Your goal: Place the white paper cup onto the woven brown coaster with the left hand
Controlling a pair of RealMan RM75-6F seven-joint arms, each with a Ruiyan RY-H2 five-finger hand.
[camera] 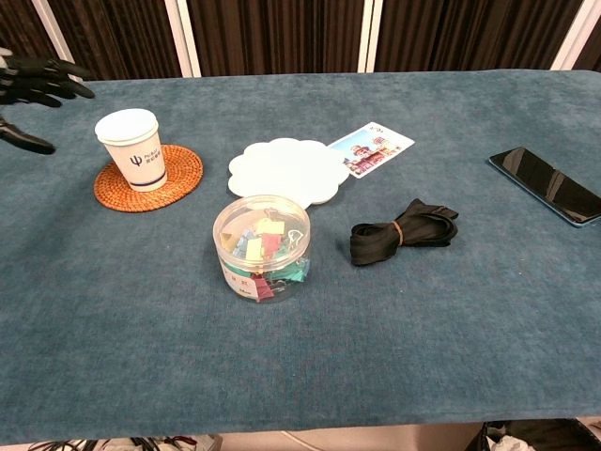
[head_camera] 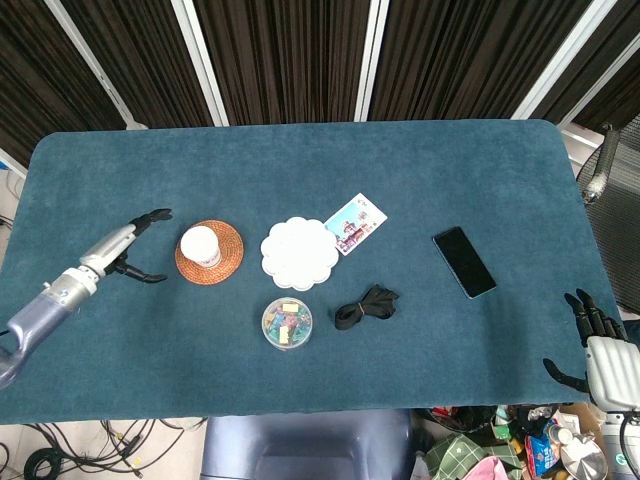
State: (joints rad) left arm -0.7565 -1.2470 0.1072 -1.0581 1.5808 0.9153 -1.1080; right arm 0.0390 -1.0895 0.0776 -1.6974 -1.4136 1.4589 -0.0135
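The white paper cup stands upright on the woven brown coaster, left of the table's middle. My left hand is open, fingers spread, a short way left of the cup and apart from it. In the chest view only its fingertips show at the left edge. My right hand hangs open off the table's near right corner, holding nothing.
A white scalloped coaster, a picture card, a clear round box of clips, a black strap and a dark phone lie to the right of the cup on the blue tablecloth.
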